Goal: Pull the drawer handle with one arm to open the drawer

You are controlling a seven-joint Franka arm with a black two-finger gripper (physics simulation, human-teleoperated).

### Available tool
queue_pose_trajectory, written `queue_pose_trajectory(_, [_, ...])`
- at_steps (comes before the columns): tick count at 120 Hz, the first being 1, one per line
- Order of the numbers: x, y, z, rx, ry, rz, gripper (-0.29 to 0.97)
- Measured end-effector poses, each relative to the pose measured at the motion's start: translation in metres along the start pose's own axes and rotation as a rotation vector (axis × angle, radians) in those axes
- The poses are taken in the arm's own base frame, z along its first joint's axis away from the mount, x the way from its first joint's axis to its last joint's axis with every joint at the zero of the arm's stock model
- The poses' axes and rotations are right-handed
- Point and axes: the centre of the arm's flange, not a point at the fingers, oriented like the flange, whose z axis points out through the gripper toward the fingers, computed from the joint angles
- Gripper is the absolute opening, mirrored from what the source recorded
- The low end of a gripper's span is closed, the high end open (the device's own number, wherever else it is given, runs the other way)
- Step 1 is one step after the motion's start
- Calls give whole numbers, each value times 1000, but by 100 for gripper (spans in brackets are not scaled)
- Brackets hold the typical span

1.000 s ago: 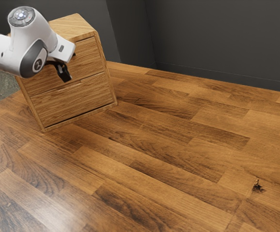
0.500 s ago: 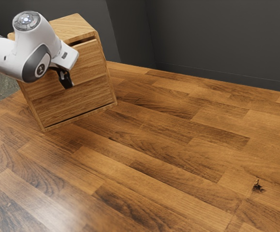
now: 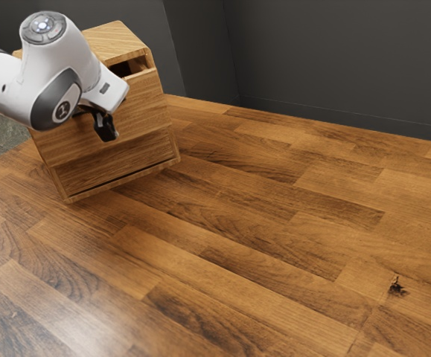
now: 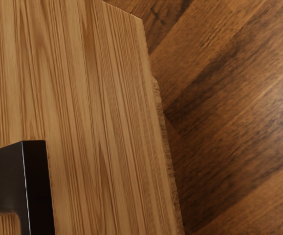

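A dark plank surface [image 3: 275, 223] meets grey walls [image 3: 334, 52]. At the exterior view's left stands the cabinet [image 3: 118, 160], its top drawer [image 3: 141, 100] partly out. The jaws are at the drawer's black handle [image 4: 14, 181], but I cannot tell whether they pinch it.

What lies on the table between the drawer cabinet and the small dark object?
Nothing. In the exterior view, the stretch of table between the drawer cabinet and the small dark object is bare wood.
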Motion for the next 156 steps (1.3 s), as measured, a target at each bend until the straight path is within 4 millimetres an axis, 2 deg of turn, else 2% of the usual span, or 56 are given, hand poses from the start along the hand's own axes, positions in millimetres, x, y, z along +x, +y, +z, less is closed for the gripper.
queue_pose_trajectory(24, [9,16,-5,-16,2,25,71])
queue_pose_trajectory(42, [11,22,-15,-14,0,34,63])
queue_pose_trajectory(57, [13,30,-18,-23,0,39,72])
queue_pose_trajectory(69, [15,35,-26,-20,1,44,64])
queue_pose_trajectory(79, [17,39,-29,-23,0,48,69])
queue_pose_trajectory(102, [16,41,-29,-28,11,39,70])
queue_pose_trajectory(110, [16,43,-27,-31,14,37,75])
queue_pose_trajectory(119, [16,45,-31,-30,15,38,70])
queue_pose_trajectory(134, [17,50,-35,-28,17,40,71])
queue_pose_trajectory(156, [18,54,-39,-27,16,44,67])
